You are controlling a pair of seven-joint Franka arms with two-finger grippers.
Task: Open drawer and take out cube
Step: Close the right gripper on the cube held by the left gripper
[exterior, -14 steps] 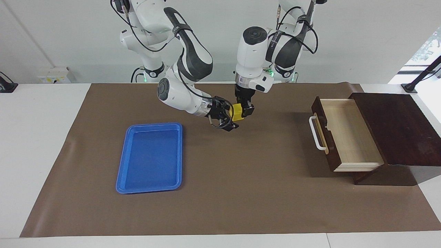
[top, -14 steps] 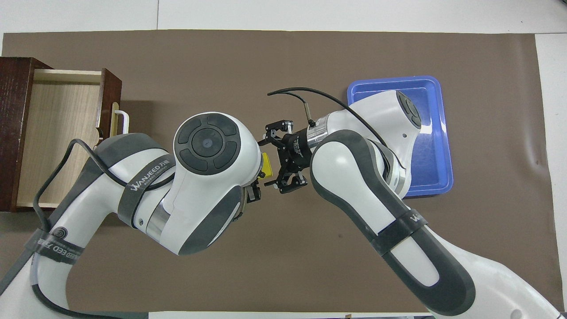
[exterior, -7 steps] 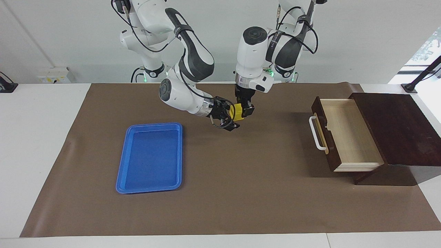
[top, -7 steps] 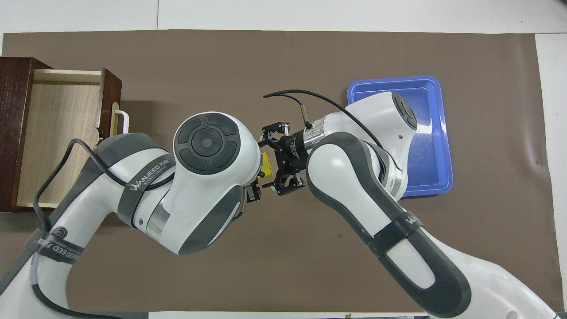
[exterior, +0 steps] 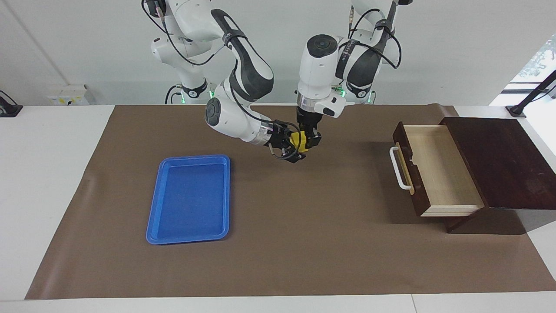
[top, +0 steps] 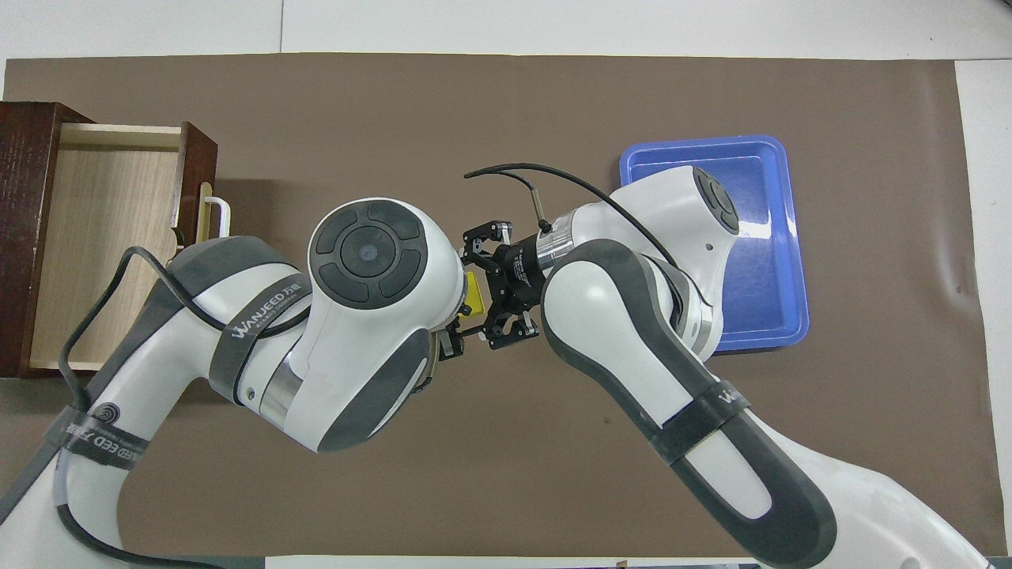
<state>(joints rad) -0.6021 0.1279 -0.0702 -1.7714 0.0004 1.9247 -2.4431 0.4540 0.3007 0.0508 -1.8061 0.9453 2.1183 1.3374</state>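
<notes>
The drawer (exterior: 434, 169) stands pulled open and bare at the left arm's end, so the cube (exterior: 298, 141) is out, pinched by the left gripper (exterior: 309, 142) above mid-table. The right gripper (exterior: 290, 150), fingers spread (a handover, likely), brackets it, the blue tray (exterior: 190, 198) waiting.

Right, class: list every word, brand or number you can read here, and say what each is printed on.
"WANJEED": dark strap on the left arm's forearm.
"EED": second strap lower on that arm, rest hidden.
White print on the right arm's black wrist collar: too small to read.
Nothing on the cube, drawer or blue tray.
</notes>
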